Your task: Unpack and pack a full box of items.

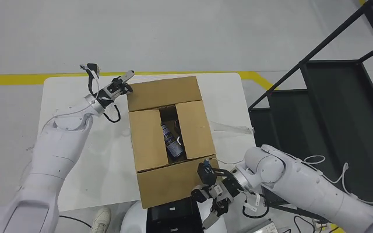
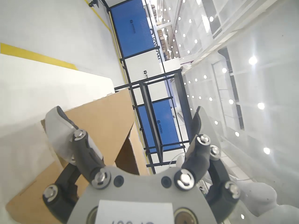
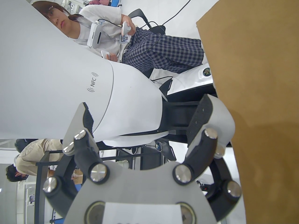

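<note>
My left pincer point(image 2: 127, 113) is spread wide and empty at the far left corner of the box point(image 1: 166, 140), which stands on the white table point(image 1: 81, 105). My right pincer point(image 3: 144, 104), also wide and empty, sits beside the near flap point(image 3: 257, 71). Dark items point(image 1: 172, 144) show between the half-open flaps.

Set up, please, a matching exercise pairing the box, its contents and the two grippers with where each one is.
1. cardboard box
2. left gripper
3. right gripper
4. dark items

A. by the box's near edge, fingers open
B. inside the box, seen through the gap between its flaps
C. on the white table
D. by the box's far corner, fingers open

Pairs: 1-C, 2-D, 3-A, 4-B
</note>
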Robot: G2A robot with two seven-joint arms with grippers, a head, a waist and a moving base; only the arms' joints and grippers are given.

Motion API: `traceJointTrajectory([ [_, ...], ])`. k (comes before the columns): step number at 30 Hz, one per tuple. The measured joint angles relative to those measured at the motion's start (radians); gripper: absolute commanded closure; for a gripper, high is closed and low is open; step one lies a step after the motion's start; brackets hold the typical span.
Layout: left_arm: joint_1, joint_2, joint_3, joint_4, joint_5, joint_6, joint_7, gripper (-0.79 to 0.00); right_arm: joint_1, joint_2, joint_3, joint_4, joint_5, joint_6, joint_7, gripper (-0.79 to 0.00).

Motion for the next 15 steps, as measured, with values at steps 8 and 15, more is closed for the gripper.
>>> traceJointTrajectory([
  [8,-0.065,-0.04,0.092,0.141,0.08,0.063,-0.035,-0.785,0.014,-0.003,-0.011,0.02,0.01,0.012,0.012,-0.785],
  [15,-0.091,-0.053,0.115,0.202,0.106,0.045,-0.102,-0.785,0.032,-0.017,-0.028,0.043,0.017,0.03,0.026,-0.785],
])
